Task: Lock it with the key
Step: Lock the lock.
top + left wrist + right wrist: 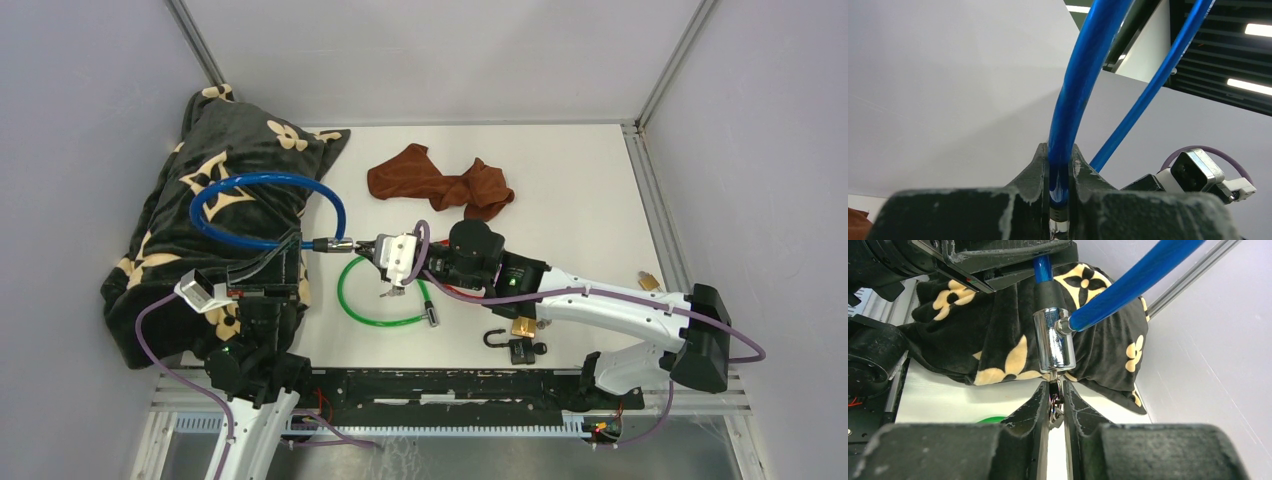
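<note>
Top external view: the blue cable lock (262,180) forms a loop in the left centre of the frame and is held up partly over a black blanket (240,140) with a cream flower pattern. Its chrome lock cylinder (340,244) sits at the right end of the loop, above the white table (570,200). The left gripper (297,243) is closed on the cable just left of the cylinder. The right gripper (368,248) meets the cylinder from the right. A green cable lock (341,292) lies on the table directly below the cylinder, a brown cloth (440,185) lies above it, and a black padlock (520,350) lies at lower centre right. Left wrist view: the fingers (1035,170) clamp the blue cable, which rises from between them toward the top of the frame. A second strand of the same loop (1158,80) runs diagonally on the right. The other arm's wrist camera (1195,170) shows at lower right. Right wrist view: the lock cylinder (1054,340) stands upright in the centre, with one cable end entering from above and the other from its right side. The key (1055,387) projects from the cylinder's lower end and sits between the right gripper's fingertips, with a key ring (1054,410) below it. The jaws stand narrowly apart around the key; whether they press on it cannot be told.
</note>
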### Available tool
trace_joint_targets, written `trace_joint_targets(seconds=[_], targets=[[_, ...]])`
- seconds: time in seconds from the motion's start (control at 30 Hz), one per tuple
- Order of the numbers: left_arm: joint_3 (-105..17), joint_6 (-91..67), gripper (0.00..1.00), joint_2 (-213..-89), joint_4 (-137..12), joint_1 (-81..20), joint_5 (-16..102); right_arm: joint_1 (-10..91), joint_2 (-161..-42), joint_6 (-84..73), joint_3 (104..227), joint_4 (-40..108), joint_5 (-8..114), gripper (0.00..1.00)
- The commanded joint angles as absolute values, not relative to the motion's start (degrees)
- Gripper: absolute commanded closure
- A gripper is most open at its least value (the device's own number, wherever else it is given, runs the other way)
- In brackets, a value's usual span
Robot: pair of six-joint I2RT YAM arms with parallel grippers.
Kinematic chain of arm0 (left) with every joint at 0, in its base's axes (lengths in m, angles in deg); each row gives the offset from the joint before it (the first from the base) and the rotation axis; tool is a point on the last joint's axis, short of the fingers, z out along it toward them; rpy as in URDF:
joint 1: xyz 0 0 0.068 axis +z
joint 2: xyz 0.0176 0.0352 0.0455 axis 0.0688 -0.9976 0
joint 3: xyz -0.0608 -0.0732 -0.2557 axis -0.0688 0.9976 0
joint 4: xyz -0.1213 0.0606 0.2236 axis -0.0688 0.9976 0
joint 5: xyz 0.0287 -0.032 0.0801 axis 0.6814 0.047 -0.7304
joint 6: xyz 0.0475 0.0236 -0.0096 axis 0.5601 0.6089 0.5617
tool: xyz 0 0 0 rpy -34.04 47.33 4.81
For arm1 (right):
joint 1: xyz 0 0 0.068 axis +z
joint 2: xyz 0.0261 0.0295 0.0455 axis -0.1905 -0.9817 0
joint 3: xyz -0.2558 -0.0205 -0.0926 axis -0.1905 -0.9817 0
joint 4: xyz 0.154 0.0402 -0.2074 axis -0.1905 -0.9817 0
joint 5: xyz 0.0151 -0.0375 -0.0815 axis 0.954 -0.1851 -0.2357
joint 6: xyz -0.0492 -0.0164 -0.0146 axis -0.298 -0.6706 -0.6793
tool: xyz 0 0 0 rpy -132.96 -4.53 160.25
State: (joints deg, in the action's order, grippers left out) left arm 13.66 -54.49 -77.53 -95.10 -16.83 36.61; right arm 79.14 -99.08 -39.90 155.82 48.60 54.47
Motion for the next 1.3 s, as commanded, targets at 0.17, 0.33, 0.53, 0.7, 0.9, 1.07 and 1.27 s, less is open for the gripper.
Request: trace_joint_targets(seconds=[0.17, 0.33, 0.53, 0.7, 0.9, 1.07, 1.27], targets=[[13.6, -55.1, 0.98, -76.1, -97.4, -15.6, 36.7, 79.2, -96.8, -40.7, 158.5, 46.5, 51.7, 0.63], [13.6, -54.6, 0.98, -76.1, -97.9, -15.6, 37.1, 79.2, -97.0, -40.6, 160.3, 43.1, 50.0, 0.46], [13.9, -52.7, 0.98, -76.1, -99.0, -15.7, 38.4, 76.7, -96.8, -33.5, 161.5, 43.4, 55.6, 0.24], [14.3, -52.1, 0.98, -76.1, -99.2, -15.7, 39.1, 76.2, -98.4, -22.5, 164.2, 50.8, 64.8, 0.21], [14.5, -51.5, 0.98, -76.1, -99.1, -15.6, 40.0, 76.1, -103.8, -16.3, 170.3, 53.4, 65.9, 0.44], [14.8, -51.3, 0.98, -76.1, -99.1, -15.5, 40.2, 76.0, -103.8, -14.5, 170.9, 55.7, 62.7, 1.00], [15.6, -50.7, 0.98, -76.1, -98.5, -15.5, 40.3, 74.2, -99.3, -10.2, 167.1, 62.0, 60.7, 1.00]])
